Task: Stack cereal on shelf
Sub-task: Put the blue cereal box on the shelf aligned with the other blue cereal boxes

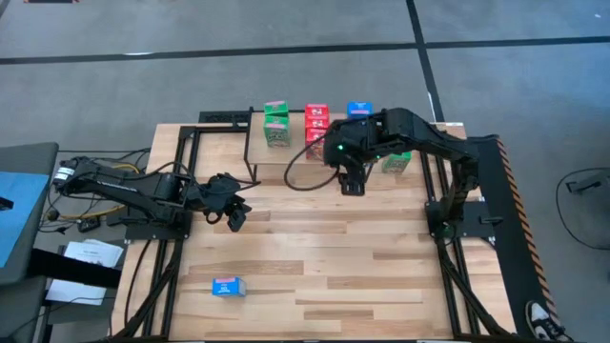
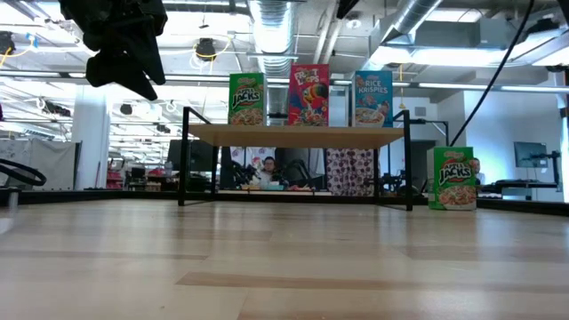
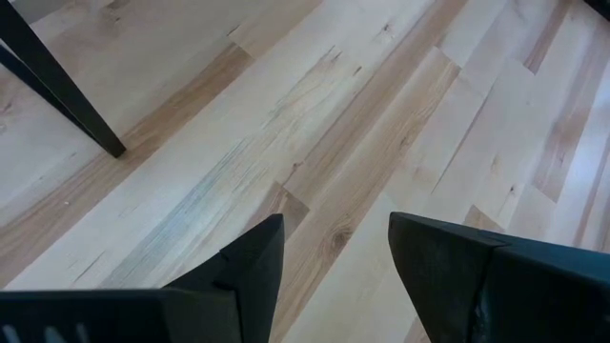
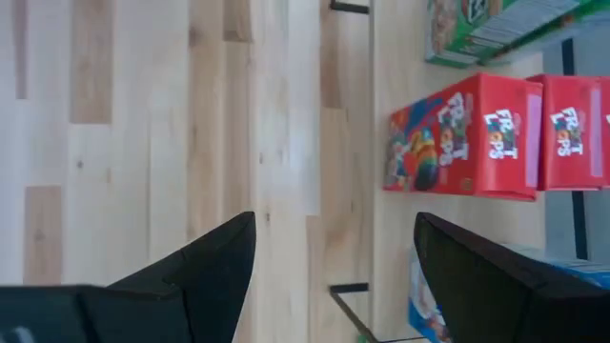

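Glossy printed cardboard boxes, green (image 2: 246,99), red (image 2: 308,94) and blue (image 2: 372,98), stand upright on the pale wooden shelf (image 2: 293,135) with thin black legs. Another green box (image 2: 454,179) stands on the slatted table (image 1: 324,257); a blue one (image 1: 228,287) lies near its front. Both the left gripper (image 3: 334,250) and the right gripper (image 4: 334,250) hang empty, jaws apart.

Several cereal boxes (image 2: 309,94) are stood on the shelf (image 2: 298,134); one box (image 2: 454,179) is set at its 3 o'clock; another (image 1: 228,287) lies well apart at 7 o'clock.

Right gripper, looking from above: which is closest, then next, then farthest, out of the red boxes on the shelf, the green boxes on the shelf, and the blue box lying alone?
From the right gripper:
1. Red boxes, on the shelf, just behind it.
2. Green boxes, at the shelf's left end.
3. Blue box, alone near the table's front left.
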Controlling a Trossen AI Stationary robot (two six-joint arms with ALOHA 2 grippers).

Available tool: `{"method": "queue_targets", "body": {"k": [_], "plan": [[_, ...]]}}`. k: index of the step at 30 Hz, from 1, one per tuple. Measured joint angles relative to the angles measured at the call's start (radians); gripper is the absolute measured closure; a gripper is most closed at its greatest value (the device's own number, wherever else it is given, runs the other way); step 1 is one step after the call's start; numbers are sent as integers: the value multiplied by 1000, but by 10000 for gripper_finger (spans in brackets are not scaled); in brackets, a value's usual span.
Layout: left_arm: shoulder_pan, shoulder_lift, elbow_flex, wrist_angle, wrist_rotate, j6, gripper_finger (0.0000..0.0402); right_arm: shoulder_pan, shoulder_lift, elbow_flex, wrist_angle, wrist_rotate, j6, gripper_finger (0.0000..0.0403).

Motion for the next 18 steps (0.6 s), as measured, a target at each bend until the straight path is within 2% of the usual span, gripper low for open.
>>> {"method": "queue_targets", "body": {"k": [7, 18], "plan": [[0, 0, 0, 0, 0, 0, 223, 66, -61, -42, 0, 0, 94, 92], [0, 0, 0, 0, 0, 0, 223, 192, -231, -357, 1, 1, 296, 92]]}}
